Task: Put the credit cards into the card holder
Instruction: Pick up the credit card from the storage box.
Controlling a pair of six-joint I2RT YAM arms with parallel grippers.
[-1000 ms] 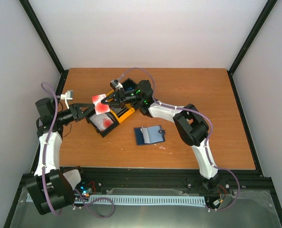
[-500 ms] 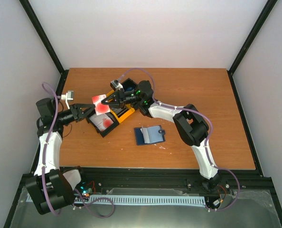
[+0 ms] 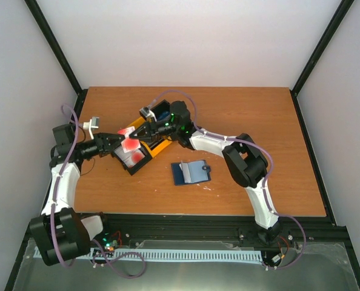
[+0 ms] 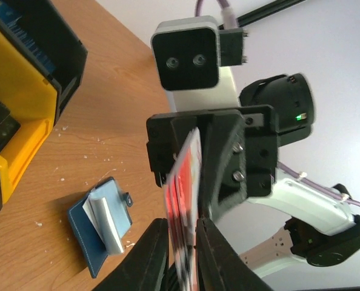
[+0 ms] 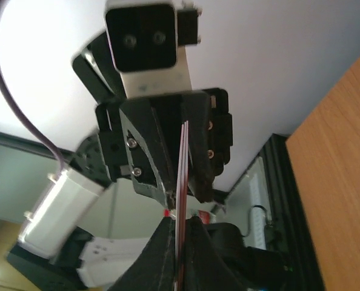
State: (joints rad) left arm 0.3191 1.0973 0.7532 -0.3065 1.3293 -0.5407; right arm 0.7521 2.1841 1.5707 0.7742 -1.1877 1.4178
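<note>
Right gripper: Your right gripper (image 5: 180, 221) is pinched fully closed on one edge of the credit cards (image 4: 181, 194), which show as a thin stack seen edge-on.
Left gripper: Your left gripper (image 4: 183, 227) meets it from 9 o'clock in the top view. Its fingers are nearly together, around the same stack at the opposite edge, not yet closed on it.
Cards: You hold them in the air between the two grippers, above the bins at 9 o'clock of the table's middle.
Card holder: The card holder (image 3: 190, 172) lies opened flat just 6 o'clock of the table's middle. That is toward 4 o'clock from the held stack and well apart from it.
In the way: The yellow bin (image 3: 159, 145) and the black bin (image 3: 126, 163) sit side by side under the stack. The yellow bin's corner lies between the stack and the holder. Your right arm reaches in from 4 o'clock, passing on the 12 o'clock side of the holder.
Materials: The cards are glossy white plastic with red patches. The holder is navy with a paler blue pocket and a small snap tab on its 3 o'clock edge. The bins are hard, box-shaped plastic.
Surface: The table (image 3: 253, 115) is brown wood grain, with white flecks (image 4: 60, 128) scattered near the holder.
Room: The walls are plain white, with black frame posts at the corners.
</note>
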